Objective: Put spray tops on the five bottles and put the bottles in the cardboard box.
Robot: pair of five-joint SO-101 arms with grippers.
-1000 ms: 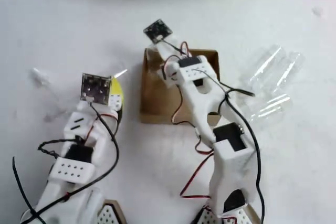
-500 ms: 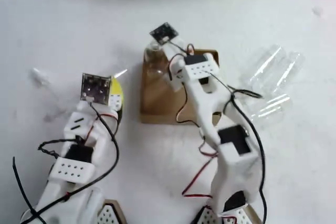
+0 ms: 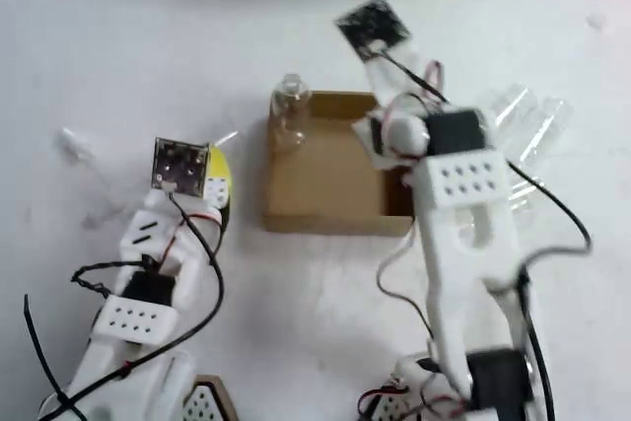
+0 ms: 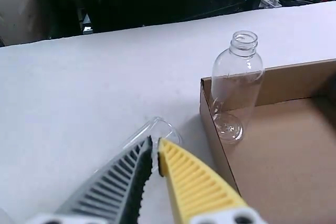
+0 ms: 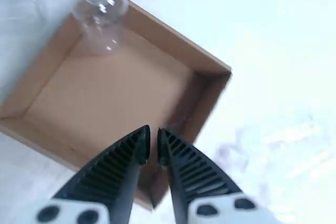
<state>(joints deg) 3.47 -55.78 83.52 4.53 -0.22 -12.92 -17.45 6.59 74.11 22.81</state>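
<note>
Standing upright in the far left corner of the cardboard box [image 3: 325, 176], the bottle [image 3: 290, 110] looks light and could topple if an arm brushes it. The right arm [image 3: 458, 204] hangs over the box's right side, partly covering the loose clear bottles [image 3: 520, 117] that lie on the desk [image 3: 148, 46]. These are round and may roll when nudged.

From the left wrist, the bottle's neck is open with no spray top, so it may need lifting out again. The left pincer [image 4: 154, 142] is clenched, with a clear rounded piece [image 4: 164, 128] just past its tips.

From the right wrist, the right pincer [image 5: 152, 131] is clenched on nothing, above the box.
</note>
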